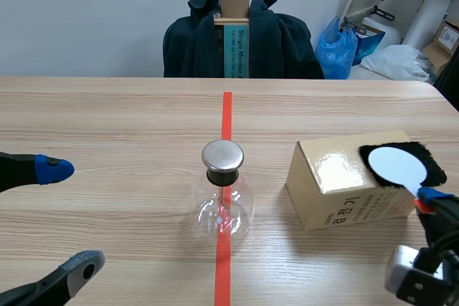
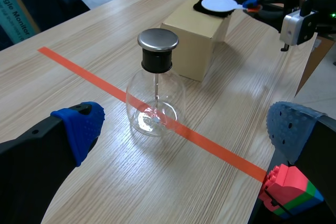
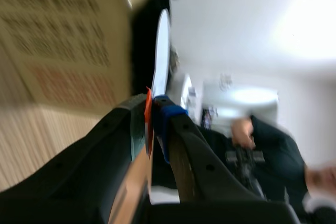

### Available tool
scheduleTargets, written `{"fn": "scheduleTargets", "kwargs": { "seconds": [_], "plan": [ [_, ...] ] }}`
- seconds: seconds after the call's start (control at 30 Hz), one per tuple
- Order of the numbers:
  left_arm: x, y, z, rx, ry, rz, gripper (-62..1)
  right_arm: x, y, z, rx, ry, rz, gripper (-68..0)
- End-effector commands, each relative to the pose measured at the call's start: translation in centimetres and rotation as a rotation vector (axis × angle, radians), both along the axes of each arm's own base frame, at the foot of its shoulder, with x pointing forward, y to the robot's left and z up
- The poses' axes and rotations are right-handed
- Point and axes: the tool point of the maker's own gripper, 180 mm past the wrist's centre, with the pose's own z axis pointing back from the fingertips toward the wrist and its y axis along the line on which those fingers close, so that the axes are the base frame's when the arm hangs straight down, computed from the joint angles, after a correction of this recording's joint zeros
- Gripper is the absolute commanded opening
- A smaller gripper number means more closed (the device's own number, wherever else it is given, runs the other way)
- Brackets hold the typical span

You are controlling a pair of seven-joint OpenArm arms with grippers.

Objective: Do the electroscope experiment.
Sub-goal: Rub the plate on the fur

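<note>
Gripping the disc [image 1: 398,165] by its orange handle [image 3: 148,115], your right gripper [image 1: 428,198] has both pads pinched tight on it. Disc is just ahead of those fingertips, lying against the black fur [image 1: 373,152] on top of the box [image 1: 337,191]. Your left gripper [image 1: 72,216] is spread wide with nothing between the fingers. Flask [image 1: 222,209] stands upright ahead of the left gripper, in line with the gap between its fingers and well apart from both pads, on the tape [image 1: 226,112]. Metal cap [image 1: 222,155] on top, thin rod hanging inside the glass; can't make out the leaves. Box is beyond the flask from the left gripper, near it but not touching.
</note>
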Motion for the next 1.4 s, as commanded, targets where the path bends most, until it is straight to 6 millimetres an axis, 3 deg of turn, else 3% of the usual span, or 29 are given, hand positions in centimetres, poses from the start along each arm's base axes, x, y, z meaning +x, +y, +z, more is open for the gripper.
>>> {"fn": "scheduleTargets", "kwargs": {
  "seconds": [0.0,0.17,0.3,0.47,0.6,0.77,0.93,1.07,1.23,1.37],
  "plan": [
    [0.2,-0.3,0.6,-0.025,-0.014,0.007,1.4,0.8,-1.6,1.6,-0.031,-0.057,-0.039,-66.9],
    [0.3,-0.3,0.7,-0.027,-0.017,0.012,1.4,0.3,1.5,1.6,-0.018,-0.051,0.143,-66.9],
    [0.3,-0.3,0.6,-0.026,-0.017,0.012,1.4,0.8,-1.7,1.4,-0.041,-0.033,-0.011,-66.9],
    [0.3,-0.3,0.6,-0.027,-0.017,0.012,1.4,0.4,0.8,1.0,-0.010,-0.018,0.090,-66.9],
    [0.3,-0.3,0.6,-0.027,-0.017,0.012,1.4,0.6,-2.1,0.4,-0.021,0.019,-0.055,-66.9],
    [0.3,-0.3,0.6,-0.027,-0.017,0.012,1.4,0.1,0.6,0.0,0.018,0.036,0.072,-66.9],
    [0.3,-0.3,0.6,-0.026,-0.017,0.011,1.4,0.2,-1.9,-0.4,0.001,0.073,-0.031,-66.9],
    [0.2,-0.3,0.6,-0.022,-0.014,0.011,1.4,-0.3,1.0,-1.4,0.051,0.119,0.078,-66.9],
    [0.3,-0.3,0.6,-0.024,-0.015,0.012,1.4,0.1,-2.2,-0.9,0.009,0.107,-0.042,-66.9],
    [0.3,-0.3,0.6,-0.026,-0.018,0.012,1.4,-0.2,0.9,-0.9,0.047,0.108,0.115,-66.9]
  ]
}}
